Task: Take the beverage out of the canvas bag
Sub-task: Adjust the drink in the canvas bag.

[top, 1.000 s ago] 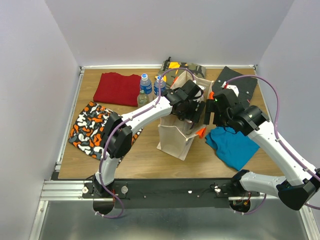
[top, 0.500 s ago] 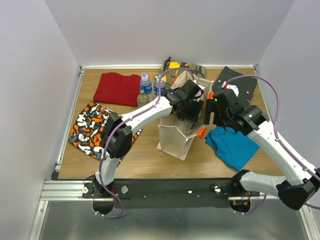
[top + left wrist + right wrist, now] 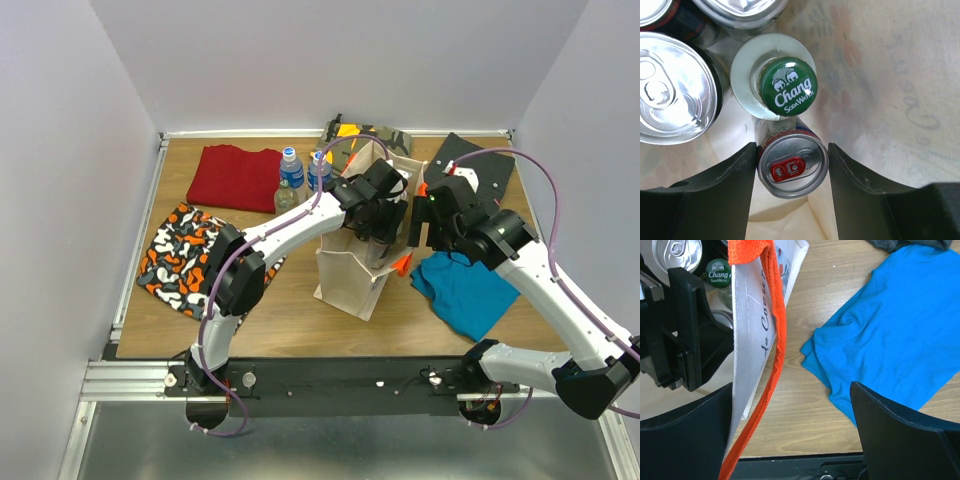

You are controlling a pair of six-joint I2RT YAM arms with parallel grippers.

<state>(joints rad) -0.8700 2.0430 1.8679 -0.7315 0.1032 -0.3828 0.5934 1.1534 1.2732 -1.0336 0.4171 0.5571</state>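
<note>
Far left: a patterned cloth (image 3: 180, 258) and a red cloth (image 3: 238, 177) lay flat on the table, out of play.
Left of centre: two water bottles (image 3: 291, 172) stood just beside the bag, outside it.
Centre: the canvas bag (image 3: 350, 280) stood upright with its mouth open and drinks packed inside.
Left claw: the left claw (image 3: 792, 150) was down in the bag's mouth, fingers pressed against both sides of a slim can (image 3: 793, 169) and clenched on it, by the look.
Task's thing: that slim can stood red tab up inside the bag, tight against a green-capped soda bottle (image 3: 788, 86), with wider cans (image 3: 672, 87) crowding the left.
Handling: probably full and weighty, rigid, and smooth metal, so slippery. Best taken squarely on the straight wall below the rim and lifted straight up, clear of the bottle.
Right claw: the right claw (image 3: 792, 387) was spread wide at the bag's right wall. The orange handle (image 3: 772, 330) hung between its fingers, nothing pinched.
Far right: a blue shirt (image 3: 465, 290) lay flat.
</note>
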